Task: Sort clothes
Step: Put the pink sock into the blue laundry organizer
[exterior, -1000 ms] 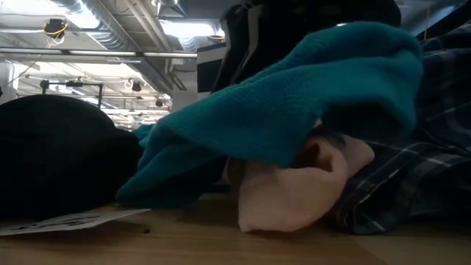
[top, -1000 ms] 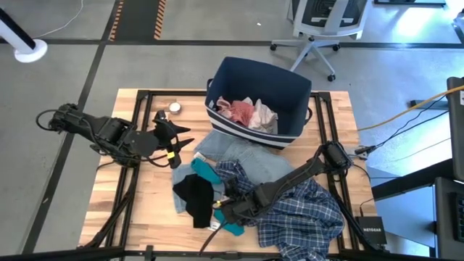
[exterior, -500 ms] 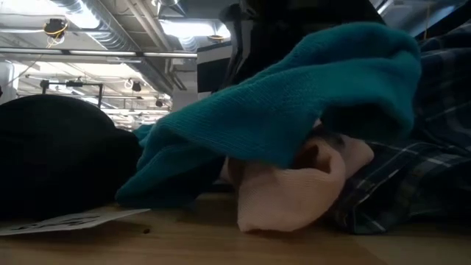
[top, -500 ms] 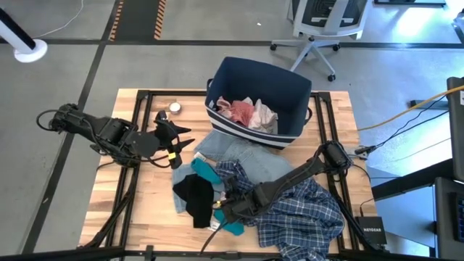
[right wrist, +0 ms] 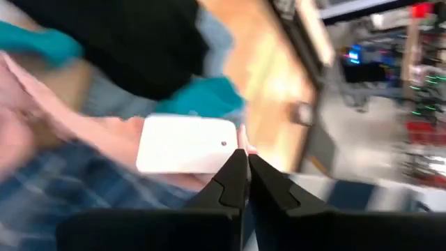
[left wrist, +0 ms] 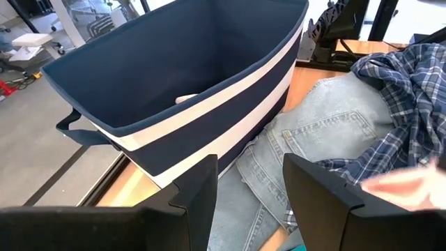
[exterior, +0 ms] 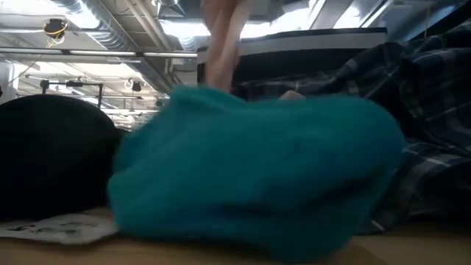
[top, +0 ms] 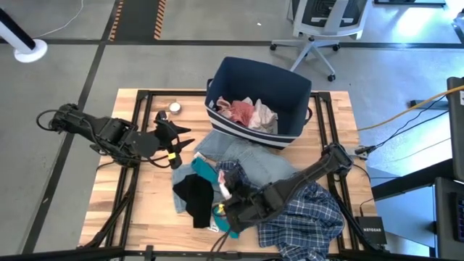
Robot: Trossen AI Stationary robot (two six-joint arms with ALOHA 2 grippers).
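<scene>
The right gripper (top: 226,205) is rising high over the clothes heap near the table's (top: 138,210) front edge, its fingers pressed together on a small pink piece (top: 224,189); the right wrist view shows the two dark tips meeting on pale pink cloth (right wrist: 104,132) with a white tag (right wrist: 187,144) hanging from it, and in the low view a pink strip (exterior: 221,44) hangs above a slumped teal piece (exterior: 250,177), so the garment is probably lifted clear of the pile, though blur leaves that unsure. The relation that matters is bin to hand; the navy bin (top: 290,87) stands at the table's far edge, and the pink piece lies toward the front edge, with the denim (top: 232,151) and the plaid shirt (top: 304,210) between them; the carry would therefore run from front toward back, over the denim. The lifted piece hangs long and narrow, its long axis roughly vertical below the fingertips, so it would need height to pass the bin's striped wall. The black piece (top: 194,194) lies just beside the gripper toward the table's left edge. The left gripper (top: 176,139) waits above the table's left half with its fingers spread apart, holding nothing; the left wrist view looks at the bin (left wrist: 174,90) and denim (left wrist: 313,153); that arm is nearer the bin, but the right arm has the garment.
</scene>
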